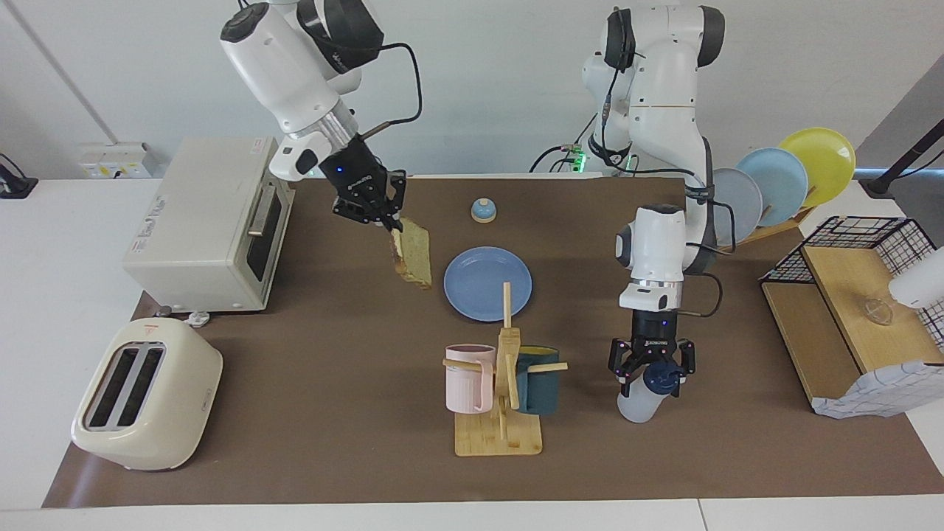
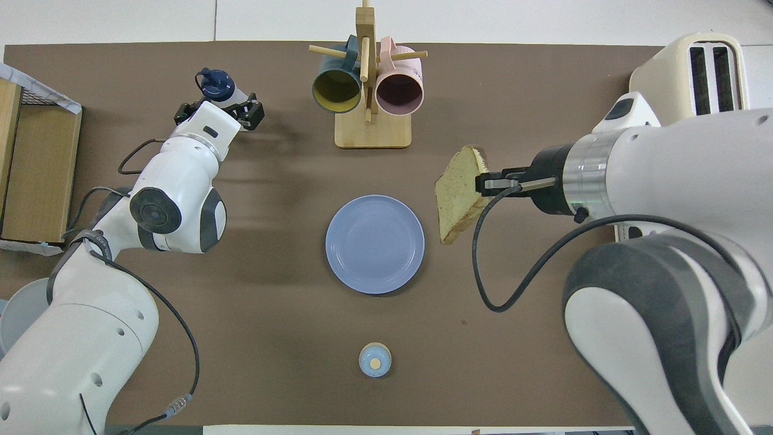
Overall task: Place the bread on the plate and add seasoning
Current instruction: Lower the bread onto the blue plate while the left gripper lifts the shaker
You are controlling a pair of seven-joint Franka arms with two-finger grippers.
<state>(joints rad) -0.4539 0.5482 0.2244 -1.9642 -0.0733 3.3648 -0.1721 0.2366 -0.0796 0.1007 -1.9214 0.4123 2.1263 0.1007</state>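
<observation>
Pale tan bread (image 1: 413, 253) hangs in the air, upper centre-left of the facing view, and we see the right gripper (image 1: 389, 219) clamped on its top crust edge, jaws closed tight on the slice. It dangles tilted over bare brown mat, just beside the blue plate (image 1: 487, 284), which lies flat at the centre with nothing on it. Lower right of that view, the left gripper (image 1: 652, 369) has its jaws around the seasoning (image 1: 649, 391), the navy cap between the fingers, the whitish bottle leaning below them. In the overhead view the bottle (image 2: 218, 86) sits upper left, beside the mug rack (image 2: 368, 90).
</observation>
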